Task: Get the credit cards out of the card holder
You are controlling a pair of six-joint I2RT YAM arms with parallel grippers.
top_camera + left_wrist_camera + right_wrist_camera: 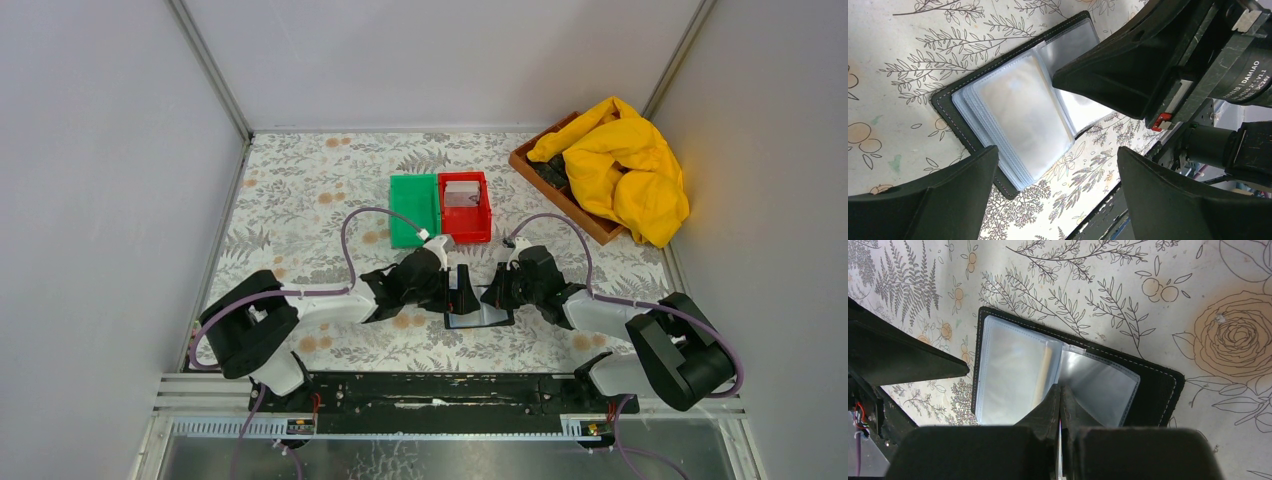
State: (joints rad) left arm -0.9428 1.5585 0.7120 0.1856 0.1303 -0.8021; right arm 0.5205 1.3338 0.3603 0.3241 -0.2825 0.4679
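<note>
The black card holder (480, 318) lies open on the flowered table between my two grippers, its glossy sleeves (1013, 110) fanned out. My right gripper (1060, 389) is shut at the holder's (1158, 385) spine, with a thin whitish sheet pinched upright between its fingers; it looks like a sleeve, and I cannot tell if a card is in it. A brownish card edge (1045, 375) shows beside the spine. My left gripper (1056, 155) is open and empty just above the holder's left end. One grey-white card (461, 193) lies in the red bin (484, 228).
A green bin (413, 208) stands against the red bin's left side, behind the grippers. A wooden tray (560, 195) with a yellow cloth (625, 165) sits at the back right. The black base rail (450, 390) runs along the near table edge.
</note>
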